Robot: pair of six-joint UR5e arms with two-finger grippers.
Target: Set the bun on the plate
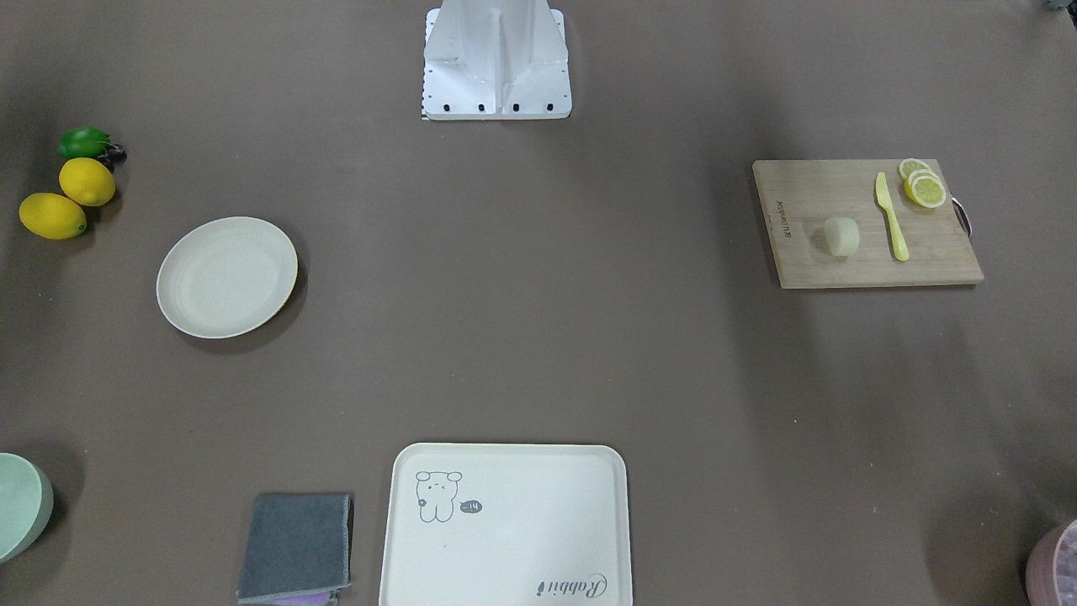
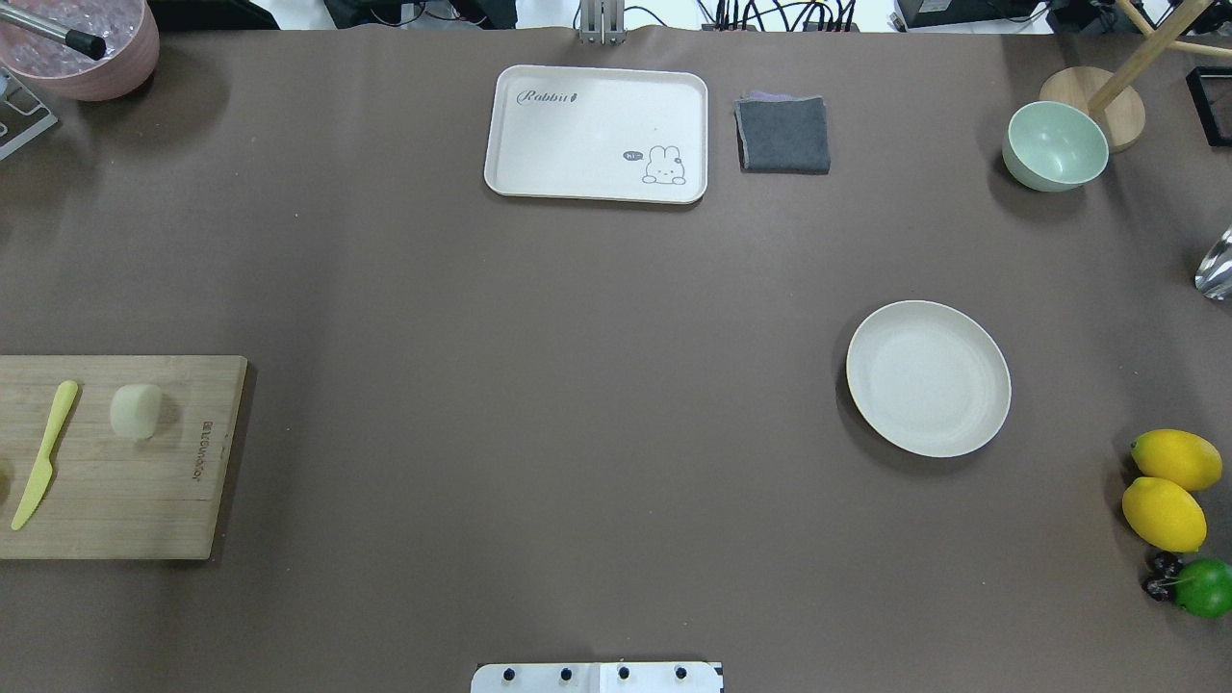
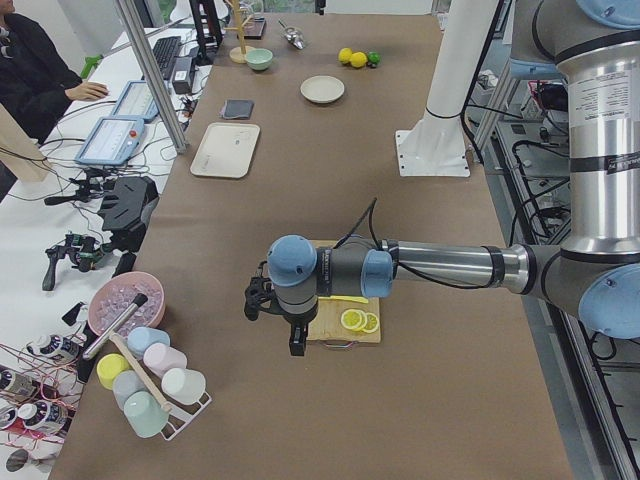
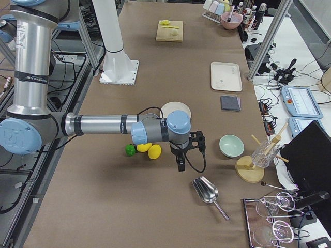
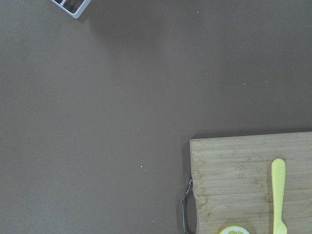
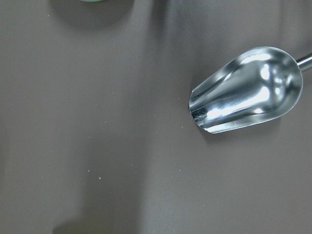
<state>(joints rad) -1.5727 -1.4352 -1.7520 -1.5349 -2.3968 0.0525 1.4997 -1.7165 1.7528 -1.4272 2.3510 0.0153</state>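
The bun [image 1: 841,236] [image 2: 136,411] is a small pale cream lump that rests on a wooden cutting board [image 2: 144,500]. The plate [image 1: 227,277] [image 2: 928,377] is round, cream-white and bare, far across the table from the bun. My left gripper [image 3: 297,345] hangs over the table just off the board's end and shows only in the exterior left view; it is open. My right gripper [image 4: 180,166] hovers past the plate [image 4: 166,107], near the lemons, and shows only in the exterior right view, and it is open. Neither wrist view shows fingers.
A yellow knife [image 1: 892,216] and lemon slices [image 1: 924,187] share the board. Two lemons [image 2: 1167,486] and a lime [image 2: 1205,587] lie by the plate. A rabbit tray [image 2: 597,133], grey cloth [image 2: 783,134], green bowl [image 2: 1054,146], metal scoop [image 6: 243,90] and pink bowl [image 2: 91,48] ring the table.
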